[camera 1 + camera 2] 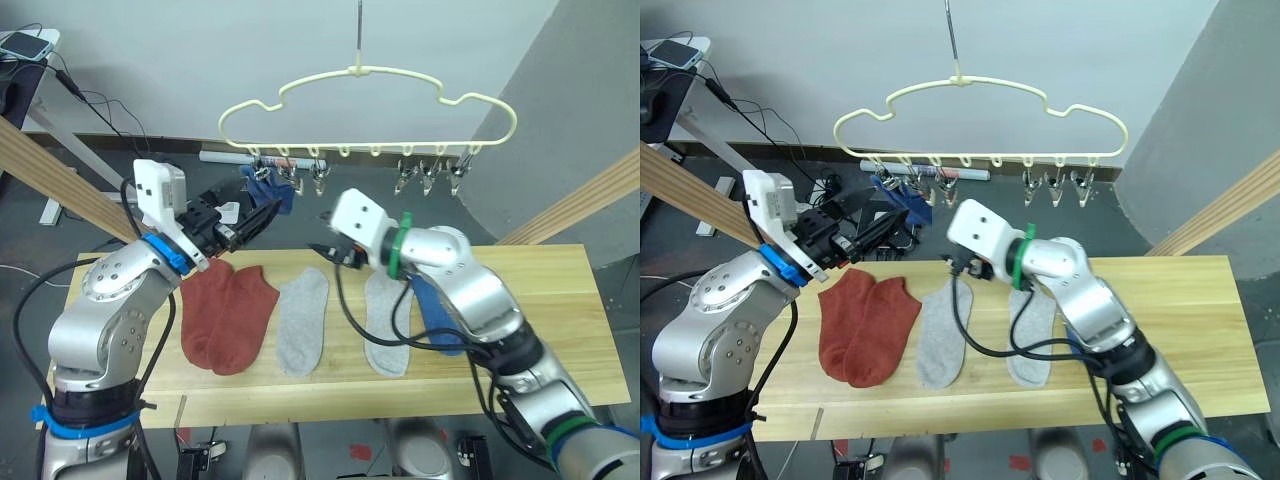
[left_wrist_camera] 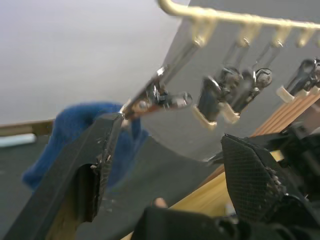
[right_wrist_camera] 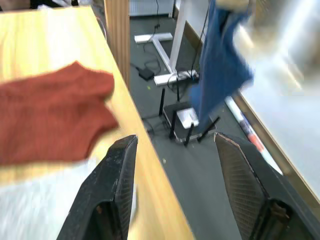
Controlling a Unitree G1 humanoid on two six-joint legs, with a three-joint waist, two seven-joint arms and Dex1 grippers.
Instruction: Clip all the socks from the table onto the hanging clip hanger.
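Left gripper (image 1: pixel 262 213) gapes beside the clipped blue sock (image 1: pixel 272 187); right gripper (image 1: pixel 952 262) hangs open, empty, above limp table socks (image 1: pixel 942 330), best pinched at cuffs

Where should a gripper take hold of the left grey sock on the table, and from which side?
Probably at the cuff end of the left grey sock, the far end nearest the hanger. It lies flat on the table, cuff pointing away from the robot, close beside the red socks. Come from above, pinching the cuff's edge. The open right gripper hovers close by.
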